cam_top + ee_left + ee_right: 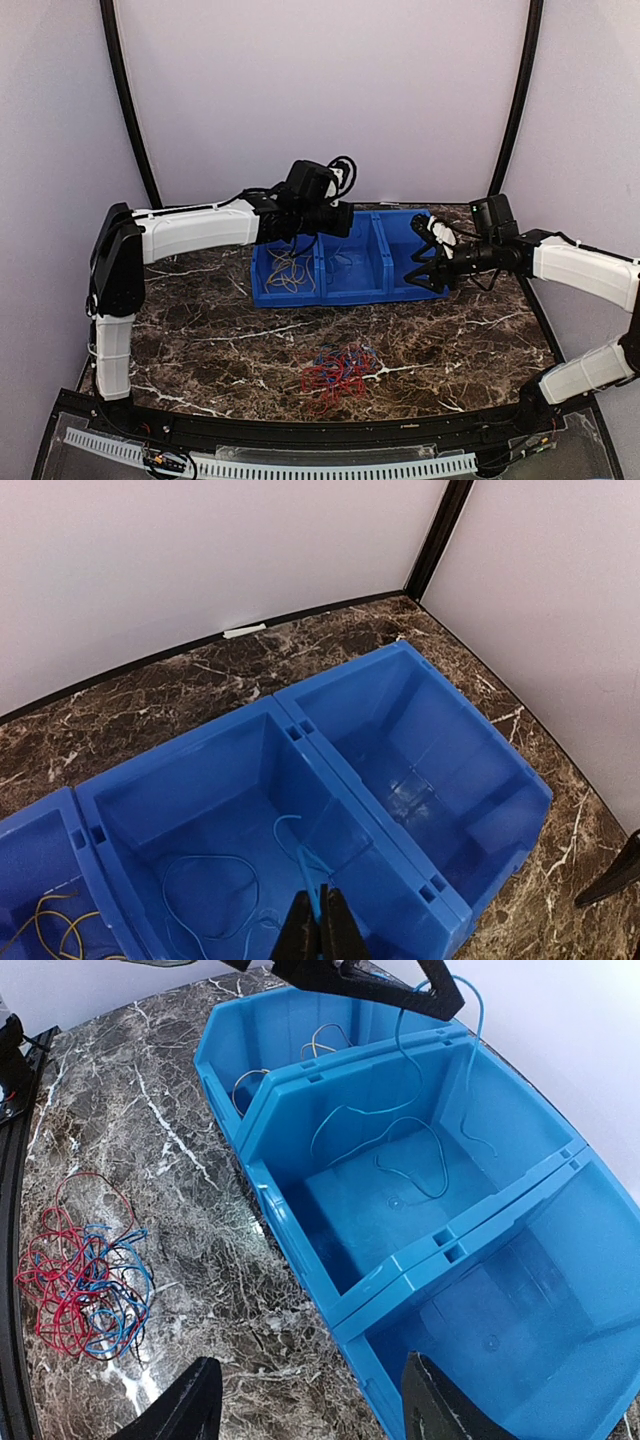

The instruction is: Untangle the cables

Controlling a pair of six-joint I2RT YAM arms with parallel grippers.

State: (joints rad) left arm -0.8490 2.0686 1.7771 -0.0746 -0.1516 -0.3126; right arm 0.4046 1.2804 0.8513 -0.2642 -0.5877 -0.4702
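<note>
Marble makes up the desk (200,340): dark brown stone with thin white lines, smooth and shiny. Plain pale walls (320,90) stand all around it. Two black poles (125,100) run up the back corners.

Three blue plastic bins (330,295) sit side by side in one row at the back of the desk. They are boxy, with smooth slanted walls, and they touch each other.

The cables are thin, bendy and curly. One pile of red and blue cables (338,372) lies on the desk near the front, all knotted together. Some yellow-tan cables (288,268) lie in the left bin. A few loose blue loops (400,1150) lie in the middle bin; I cannot count them.

The left hand (321,910) hangs over the middle bin. Its two black fingers are pressed together, pinching one blue cable (470,1050) that dangles down into that bin.

The right hand (310,1410) is near the right bin, above the desk. Its two fingers are spread wide and hold nothing.
</note>
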